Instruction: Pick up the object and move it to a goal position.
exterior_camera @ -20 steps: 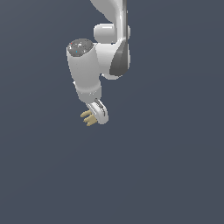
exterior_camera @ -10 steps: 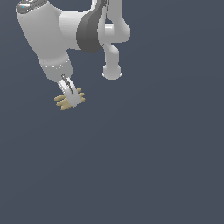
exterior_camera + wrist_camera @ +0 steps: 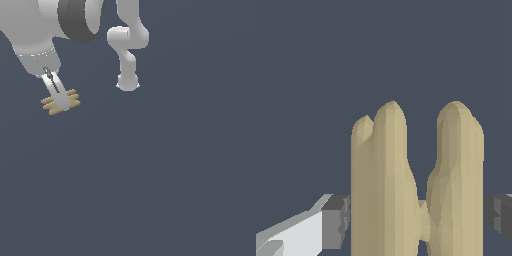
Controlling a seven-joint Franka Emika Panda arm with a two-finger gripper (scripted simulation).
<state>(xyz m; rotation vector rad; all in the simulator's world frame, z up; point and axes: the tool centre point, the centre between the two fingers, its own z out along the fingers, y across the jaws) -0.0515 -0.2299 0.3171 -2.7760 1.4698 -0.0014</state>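
Pickup is judged done: the small tan, wood-coloured two-barred object [image 3: 60, 104] is held clamped between the white pincer's [image 3: 62, 103] narrowed jaws at the exterior view's upper left, and only carriage to an unseen goal is left.

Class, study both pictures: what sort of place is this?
Most likely a simulated test scene, not a real room: a flat, featureless grey background, a smooth white rendered arm, and its gripper holding a blocky tan object.

Object held at the exterior view's upper left

The object [image 3: 61, 104] sits between the fingers of the end effector [image 3: 62, 105], below the arm's wrist; the arm's base column [image 3: 127, 60] stands well apart, at the exterior view's upper middle.
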